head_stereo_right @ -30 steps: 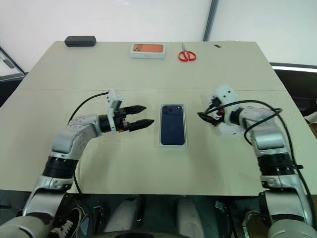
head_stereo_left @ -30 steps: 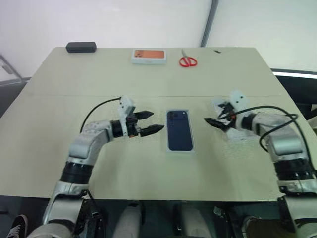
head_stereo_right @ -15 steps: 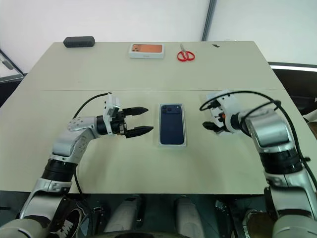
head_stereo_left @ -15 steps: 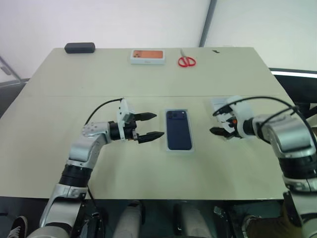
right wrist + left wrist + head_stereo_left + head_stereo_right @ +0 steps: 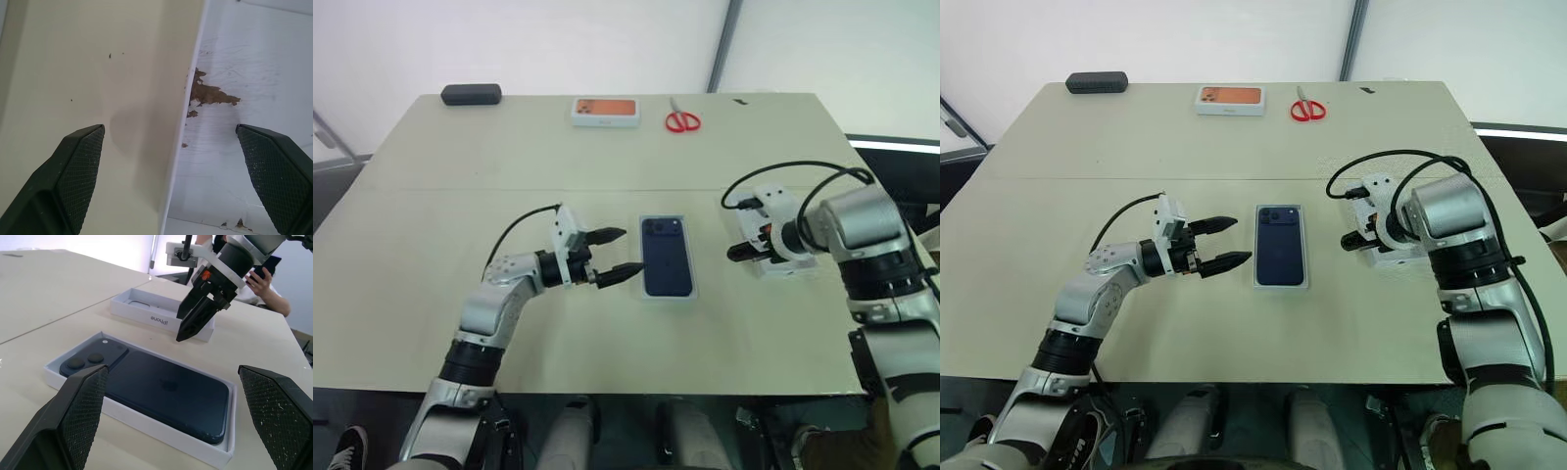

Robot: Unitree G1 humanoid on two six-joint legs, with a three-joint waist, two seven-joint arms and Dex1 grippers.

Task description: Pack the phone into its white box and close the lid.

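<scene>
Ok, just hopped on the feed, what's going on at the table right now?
The phone already lies in the white box at mid-table. The left gripper hovers open just beside it, holding nothing. The right gripper, also open, points down over the left wall of the lid, which lies open side up on the table to the right of the box. The lid is not yet on.

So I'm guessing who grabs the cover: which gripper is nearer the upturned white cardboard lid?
Right. The right gripper hangs open over the upturned white cardboard lid's edge; the left gripper is open just left of the boxed phone.
</scene>
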